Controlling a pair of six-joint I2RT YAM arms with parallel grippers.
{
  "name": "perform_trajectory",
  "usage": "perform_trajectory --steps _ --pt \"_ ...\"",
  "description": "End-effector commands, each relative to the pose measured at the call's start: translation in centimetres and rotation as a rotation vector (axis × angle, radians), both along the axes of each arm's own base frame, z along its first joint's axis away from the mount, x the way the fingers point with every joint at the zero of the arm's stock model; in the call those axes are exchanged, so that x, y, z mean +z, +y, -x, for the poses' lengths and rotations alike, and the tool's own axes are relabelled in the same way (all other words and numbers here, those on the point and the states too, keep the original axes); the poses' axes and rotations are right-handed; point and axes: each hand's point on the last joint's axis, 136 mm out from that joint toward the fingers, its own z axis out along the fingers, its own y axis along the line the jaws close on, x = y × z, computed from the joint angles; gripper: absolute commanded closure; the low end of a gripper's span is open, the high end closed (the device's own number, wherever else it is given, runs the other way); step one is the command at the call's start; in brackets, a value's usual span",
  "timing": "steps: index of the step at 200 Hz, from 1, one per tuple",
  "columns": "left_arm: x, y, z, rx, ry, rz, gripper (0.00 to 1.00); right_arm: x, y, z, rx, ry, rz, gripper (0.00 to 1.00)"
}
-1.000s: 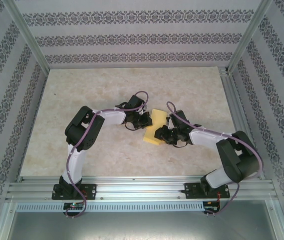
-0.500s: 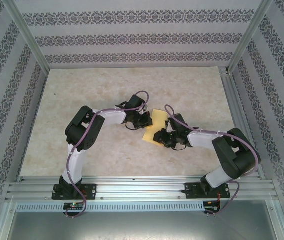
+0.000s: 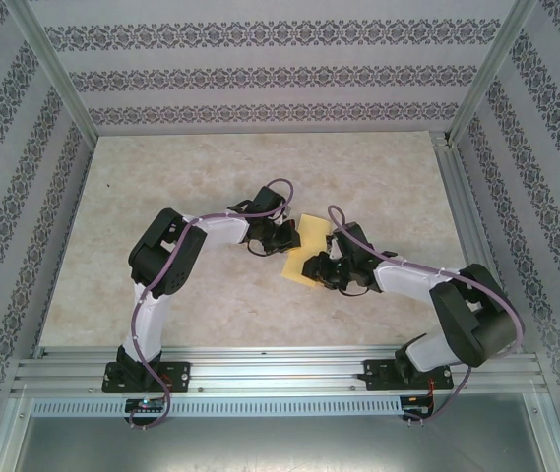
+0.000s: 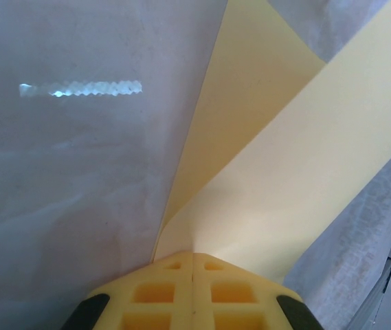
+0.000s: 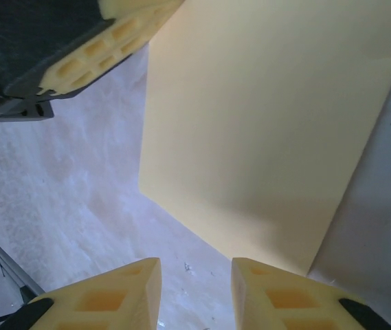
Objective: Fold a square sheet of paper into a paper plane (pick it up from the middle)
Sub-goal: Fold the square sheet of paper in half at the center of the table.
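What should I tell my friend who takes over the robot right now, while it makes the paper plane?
Left gripper: shut on one edge of the paper, which bends up from the pinch.
Right gripper: open and holding nothing, with its fingers just short of the paper's near edge.
Paper: over the middle of the table, between the two grippers.
Done: the left gripper has hold of the paper.
Left: there is no plane shape yet, so the folds are to be made.
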Motion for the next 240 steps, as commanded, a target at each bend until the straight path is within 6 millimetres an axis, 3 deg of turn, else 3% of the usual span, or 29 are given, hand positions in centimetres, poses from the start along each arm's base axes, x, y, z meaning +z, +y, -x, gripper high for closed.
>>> perform_trajectory --steps 1,19,35,66,100,141,199,220,240 --pt "-2.8 0.3 1.9 -0.031 0.065 -0.074 0.97 -1.8 0.0 1.0 0.008 0.047 0.011 0.67" --pt "-2.7 0.3 1.9 -0.031 0.065 -0.074 0.97 -2.8 -0.8 1.5 0.002 0.076 0.063 0.67" --pt "-2.7 0.3 1.9 -0.032 0.066 -0.075 0.97 -2.5 -0.9 1.5 0.006 0.071 0.07 0.67" --pt "-2.8 0.3 2.0 -0.034 0.067 -0.077 0.97 0.3 -0.4 0.3 0.015 0.003 0.06 0.67" --pt "-2.8 0.3 2.0 -0.037 0.068 -0.079 0.97 3.1 -1.2 -2.7 -0.02 -0.096 0.077 0.67" --pt "-3.1 0.3 2.1 -0.039 0.073 -0.081 0.97 2.0 -2.2 -5.1 -0.053 -0.093 0.054 0.69" --pt "-3.2 0.4 2.2 -0.041 0.075 -0.087 0.98 -2.4 -3.9 -4.4 -0.076 0.002 0.087 0.69" --pt "-3.3 0.5 2.3 -0.042 0.077 -0.089 0.98 -1.3 -3.6 -4.5 -0.067 -0.016 0.055 0.69" --pt "-3.3 0.5 2.3 -0.043 0.076 -0.093 0.98 1.5 -2.8 -5.5 -0.062 -0.07 -0.022 0.68"
